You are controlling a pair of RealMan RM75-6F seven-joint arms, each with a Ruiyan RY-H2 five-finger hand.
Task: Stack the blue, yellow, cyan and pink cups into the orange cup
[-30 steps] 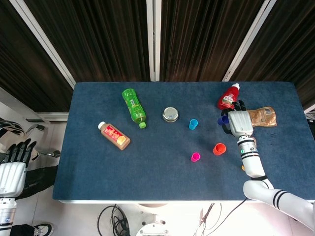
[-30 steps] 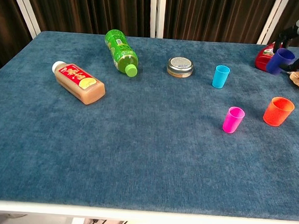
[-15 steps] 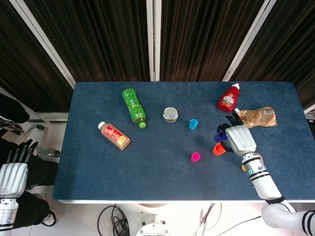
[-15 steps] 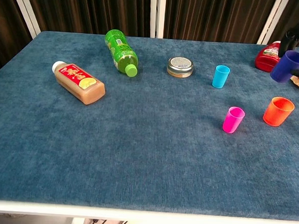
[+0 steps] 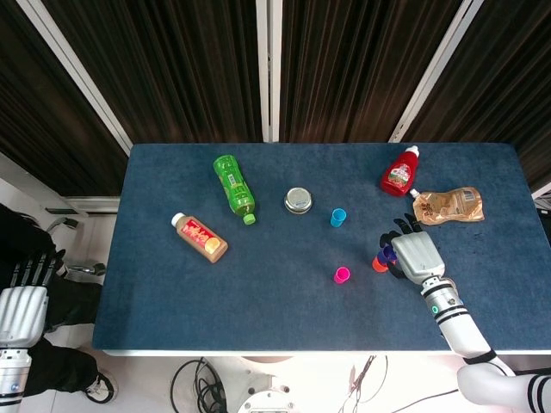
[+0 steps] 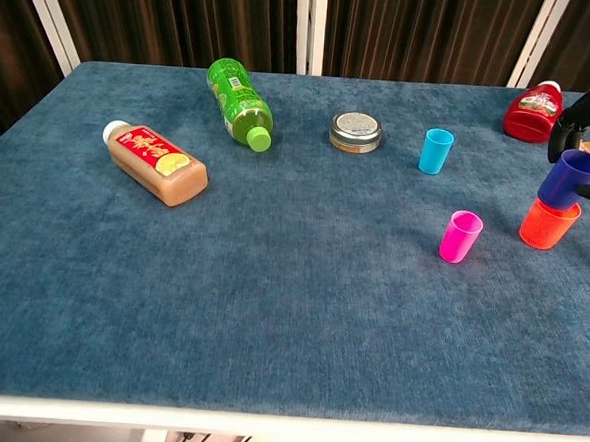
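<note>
A broad table [image 6: 270,310] covered in dark blue felt fills both views. The robot's right hand [image 5: 411,256] hangs over the table's right side, its fingers wrapped around a small dark blue plastic cup [image 6: 572,177]. The robot's left hand [image 5: 19,301] sits off the table at the far left, holding nothing, fingers spread.

The blue cup is upright, mouth up, long axis vertical. Its base sits in the mouth of a small orange plastic cup [image 6: 547,223], which stands upright on the felt; how deep it sits cannot be told. A small pink plastic cup [image 6: 460,236] stands upright near the orange one. A small cyan plastic cup [image 6: 436,150] stands upright farther back. No yellow cup shows in either view.

These cups look light, stiff and smooth, so probably easy to tip or squeeze out of line. A gentle grip around the upper wall, near the rim, seems best, leaving the tapered base free to slide into the cup below.
</note>
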